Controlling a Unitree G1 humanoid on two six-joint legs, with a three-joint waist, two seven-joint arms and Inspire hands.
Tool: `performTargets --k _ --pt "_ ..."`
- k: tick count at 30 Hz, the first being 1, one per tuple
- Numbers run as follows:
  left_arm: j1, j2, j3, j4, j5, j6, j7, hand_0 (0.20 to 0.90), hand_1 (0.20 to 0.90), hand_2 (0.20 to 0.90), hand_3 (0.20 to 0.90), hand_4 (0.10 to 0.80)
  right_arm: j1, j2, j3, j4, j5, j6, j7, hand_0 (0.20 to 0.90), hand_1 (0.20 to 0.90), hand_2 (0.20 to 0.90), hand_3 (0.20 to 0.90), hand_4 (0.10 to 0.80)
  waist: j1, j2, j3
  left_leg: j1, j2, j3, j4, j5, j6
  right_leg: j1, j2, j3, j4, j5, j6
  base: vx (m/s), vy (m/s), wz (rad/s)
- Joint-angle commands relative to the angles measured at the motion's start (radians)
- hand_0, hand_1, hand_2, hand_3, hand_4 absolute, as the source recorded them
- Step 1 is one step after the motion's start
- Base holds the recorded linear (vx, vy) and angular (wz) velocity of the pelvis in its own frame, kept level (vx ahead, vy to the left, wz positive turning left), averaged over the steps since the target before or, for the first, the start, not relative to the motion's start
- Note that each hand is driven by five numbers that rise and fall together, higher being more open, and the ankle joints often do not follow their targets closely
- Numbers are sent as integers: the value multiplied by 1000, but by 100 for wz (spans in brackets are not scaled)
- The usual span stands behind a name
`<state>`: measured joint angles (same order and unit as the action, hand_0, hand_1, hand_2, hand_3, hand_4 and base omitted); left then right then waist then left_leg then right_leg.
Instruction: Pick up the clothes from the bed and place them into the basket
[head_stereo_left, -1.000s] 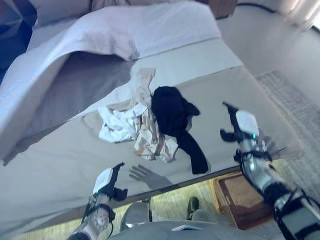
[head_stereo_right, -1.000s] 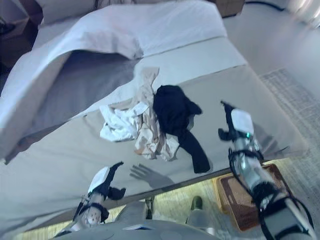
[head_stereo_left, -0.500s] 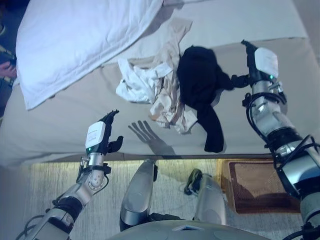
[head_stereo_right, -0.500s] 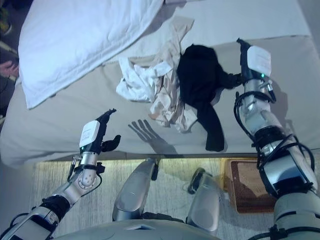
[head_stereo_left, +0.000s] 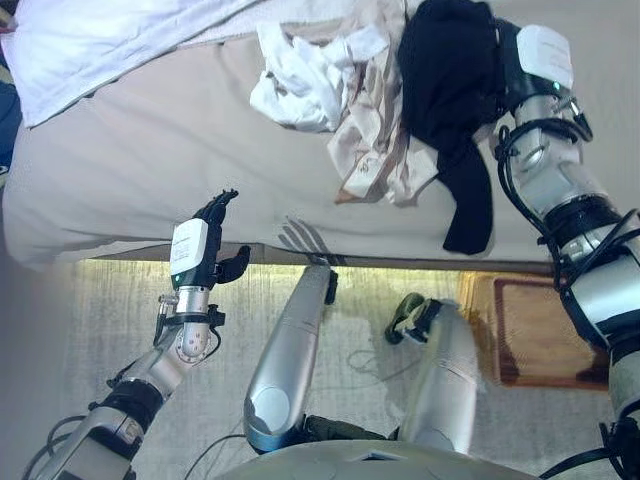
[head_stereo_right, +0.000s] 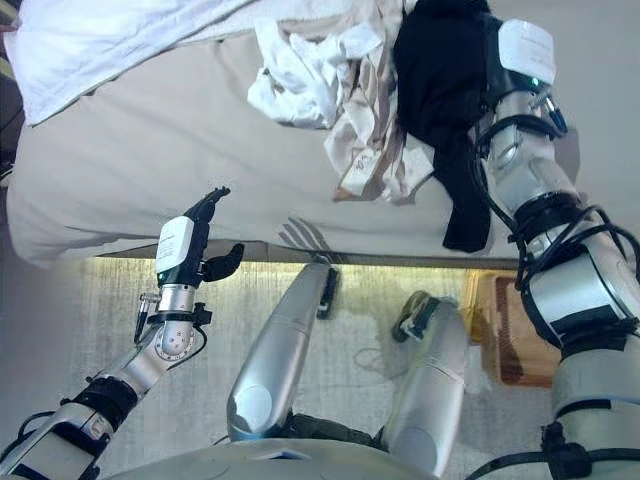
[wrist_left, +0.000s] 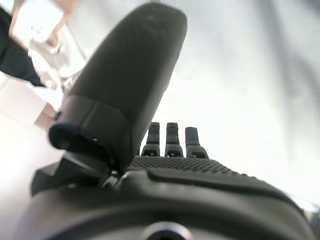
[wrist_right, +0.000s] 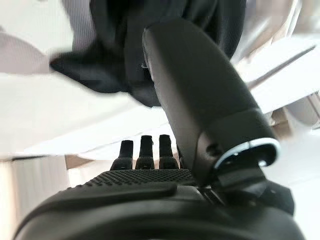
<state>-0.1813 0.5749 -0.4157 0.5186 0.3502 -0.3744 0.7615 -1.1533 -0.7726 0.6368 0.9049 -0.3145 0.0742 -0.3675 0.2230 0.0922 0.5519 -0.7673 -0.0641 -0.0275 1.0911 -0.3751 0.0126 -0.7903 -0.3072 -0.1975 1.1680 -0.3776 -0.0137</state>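
The right hand (head_stereo_left: 530, 60) lies against the black garment (head_stereo_left: 447, 75) on the bed (head_stereo_left: 150, 160), fingers straight, gripping nothing. The left hand (head_stereo_left: 195, 250) hangs spread at the bed's edge. Beige (head_stereo_left: 375, 140) and white clothes (head_stereo_left: 300, 75) lie heaped beside the black one. A brown basket (head_stereo_left: 535, 330) stands on the floor (head_stereo_left: 90, 310), nothing visible inside.

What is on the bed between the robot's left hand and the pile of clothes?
Nothing: in the left eye view only bare beige bedcover lies between the left hand and the clothes.
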Motion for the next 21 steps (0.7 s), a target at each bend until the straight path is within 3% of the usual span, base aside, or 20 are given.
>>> performTargets --k 1,17,18,19,20,21 --pt "38 46 76 -112 -37 -79 91 900 900 900 900 800 -134 -45 38 2 -11 -1 -14 900 900 900 900 800 34 -7 -54 -16 -18 46 -11 43 58 48 79 -76 2 -21 -63 -57 7 34" --pt "17 111 94 -244 -33 -144 117 900 900 900 900 800 -276 -12 129 221 53 54 118 900 900 900 900 800 78 9 -32 -232 -25 24 150 31 53 -149 66 -69 156 -39 -50 -23 -21 8" --pt "20 115 97 -250 -28 -145 115 900 900 900 900 800 -280 -14 130 224 62 54 119 592 592 592 540 440 79 9 -32 -237 -25 23 154 31 51 -153 66 -69 160 -39 -49 -2 -40 1" --pt "21 119 99 -257 -26 -145 110 900 900 900 900 800 -284 -17 129 230 62 51 118 592 592 592 540 440 79 8 -32 -241 -24 22 159 30 50 -157 65 -69 164 -40 -48 0 0 0" --pt "22 120 99 -259 -27 -146 109 900 900 900 900 800 -286 -17 128 232 62 50 117 300 300 300 200 100 80 8 -32 -242 -24 22 160 30 50 -159 65 -69 166 -40 -48 4 -36 3" --pt "21 125 100 -266 -27 -146 106 900 900 900 900 800 -291 -22 133 234 69 46 117 300 300 300 200 100 79 7 -32 -246 -22 21 164 29 47 -162 66 -70 168 -39 -46 -1 -38 4"
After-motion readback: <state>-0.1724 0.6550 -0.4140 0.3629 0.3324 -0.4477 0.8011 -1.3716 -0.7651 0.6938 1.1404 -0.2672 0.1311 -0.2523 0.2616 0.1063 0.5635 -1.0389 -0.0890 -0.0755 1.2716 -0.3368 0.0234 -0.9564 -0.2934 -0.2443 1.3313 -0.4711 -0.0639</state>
